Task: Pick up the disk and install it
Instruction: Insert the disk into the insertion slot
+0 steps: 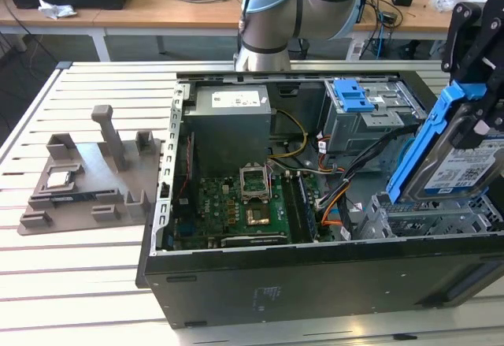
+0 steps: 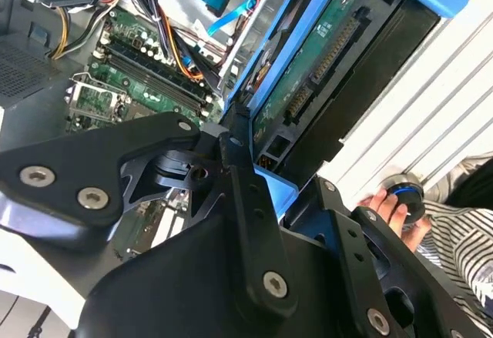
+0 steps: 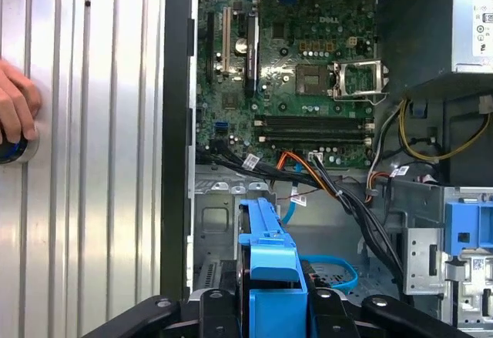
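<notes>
The gripper [image 1: 482,121], jaws clamped on the disk [image 1: 450,157], holds it tilted on edge above the drive cage [image 1: 429,218], long axis running toward one o'clock.

The gripper [image 1: 482,129] hangs at the exterior view's right, fingers clamped on the disk [image 1: 457,165]. A person's hand [image 3: 17,111] rests nearby.

— What do we see beyond the job itself?
— An open computer case [image 1: 315,283] on the slatted table [image 1: 79,283]; its green motherboard [image 1: 236,212] exposed; a grey plastic fixture [image 1: 94,176] lying just beside it.
</notes>
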Robot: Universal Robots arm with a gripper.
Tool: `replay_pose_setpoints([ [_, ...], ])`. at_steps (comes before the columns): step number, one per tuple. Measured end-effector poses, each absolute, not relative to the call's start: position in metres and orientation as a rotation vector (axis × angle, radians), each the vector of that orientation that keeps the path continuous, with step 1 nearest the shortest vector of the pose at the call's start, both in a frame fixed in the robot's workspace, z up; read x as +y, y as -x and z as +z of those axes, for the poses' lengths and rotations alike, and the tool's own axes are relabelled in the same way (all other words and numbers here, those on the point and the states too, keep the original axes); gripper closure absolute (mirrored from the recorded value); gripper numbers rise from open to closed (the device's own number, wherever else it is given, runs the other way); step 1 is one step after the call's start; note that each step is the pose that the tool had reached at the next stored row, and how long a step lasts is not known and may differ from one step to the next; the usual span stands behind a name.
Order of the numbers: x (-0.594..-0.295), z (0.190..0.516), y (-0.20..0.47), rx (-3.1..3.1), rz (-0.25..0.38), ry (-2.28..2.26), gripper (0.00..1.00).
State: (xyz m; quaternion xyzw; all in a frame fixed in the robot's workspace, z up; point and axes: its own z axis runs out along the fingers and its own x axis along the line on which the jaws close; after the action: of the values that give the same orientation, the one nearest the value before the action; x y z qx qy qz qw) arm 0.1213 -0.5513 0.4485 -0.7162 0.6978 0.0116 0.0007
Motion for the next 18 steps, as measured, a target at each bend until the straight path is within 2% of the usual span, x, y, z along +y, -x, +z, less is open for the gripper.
replay_pose_setpoints([
  [18, -0.547, 0.418, -0.117, 2.214, 0.037, 2.226, 0.63],
])
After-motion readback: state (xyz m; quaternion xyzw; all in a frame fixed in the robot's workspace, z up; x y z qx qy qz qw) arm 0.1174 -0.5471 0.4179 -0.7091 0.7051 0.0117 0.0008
